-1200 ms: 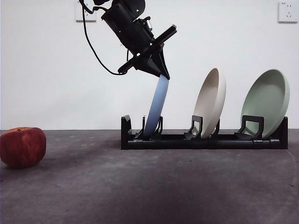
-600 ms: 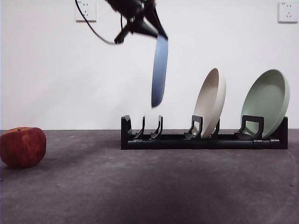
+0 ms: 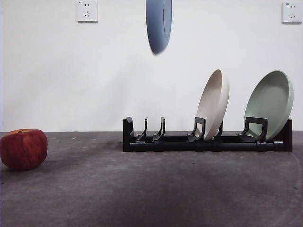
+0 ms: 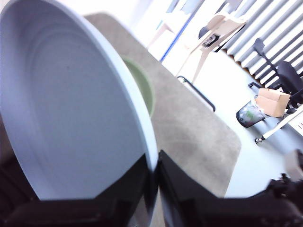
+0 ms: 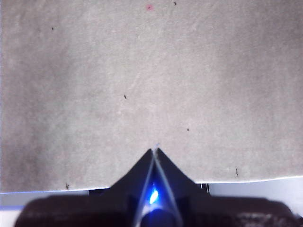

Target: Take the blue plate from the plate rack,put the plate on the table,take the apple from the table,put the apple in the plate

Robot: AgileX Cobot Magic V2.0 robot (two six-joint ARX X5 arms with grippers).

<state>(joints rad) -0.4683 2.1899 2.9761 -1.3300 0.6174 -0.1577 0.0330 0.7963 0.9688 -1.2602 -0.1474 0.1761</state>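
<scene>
Blue and held on edge, the plate [image 3: 159, 23] hung high above the rack [image 3: 206, 140], well clear of the prongs and over the rack's apple-ward end, its upper part cut off by the top of the front view. The left gripper [image 4: 154, 189] had its jaws clamped on the plate's rim, one jaw on each face, as the left wrist view showed. That arm itself was out of the front view.

On the rack, the slots under the plate stood open. The cream plate [image 3: 214, 103] leaned in the middle slot, and the green plate [image 3: 271, 104] in the far one, furthest from the apple [image 3: 23, 149]. The apple sat on the counter [image 3: 156, 189] well away from the rack, near the edge of the front view.

The right gripper [image 5: 154, 156] waited over bare counter with its jaws together, holding nothing.

The step in hand looked to be the carry: the plate was out of the rack but not yet set down. To do it well, the plate probably needed to travel away from the rack toward the open counter between rack and apple, then tilt from edge-on to flat before it came low. The grip was on the rim only, so a slow turn would likely keep the plate from swinging or slipping. Setting it near the apple, but not touching it, would leave the apple an easy short move.
</scene>
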